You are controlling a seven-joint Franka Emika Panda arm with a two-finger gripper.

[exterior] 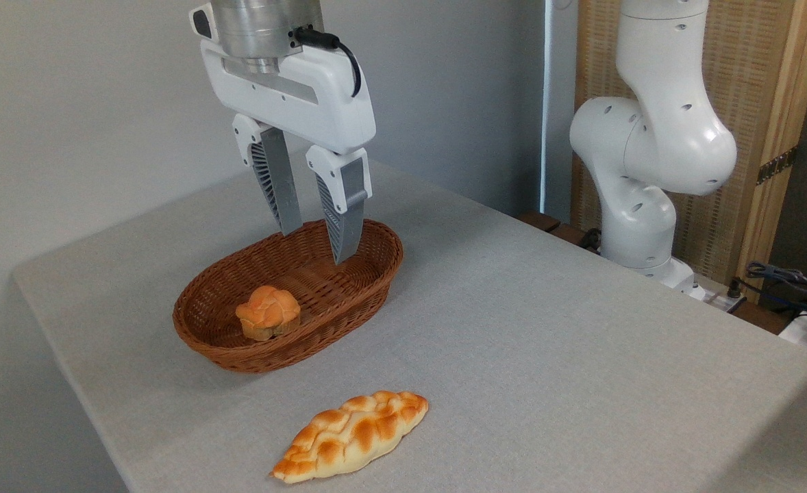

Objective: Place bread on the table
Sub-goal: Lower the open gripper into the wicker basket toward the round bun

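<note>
Nearest the camera, a braided loaf [351, 434] lies flat on the grey surface [547, 329], in front of the wicker basket [287, 296] and apart from it. Bread [268, 312], small and round with a cracked orange top, sits inside the basket toward its front-left end. Gripper [316, 239] hangs over the basket's back-right end, fingers spread, holding nothing, well clear of the bread; white arm base [643, 185] stands far right of the basket.
</note>
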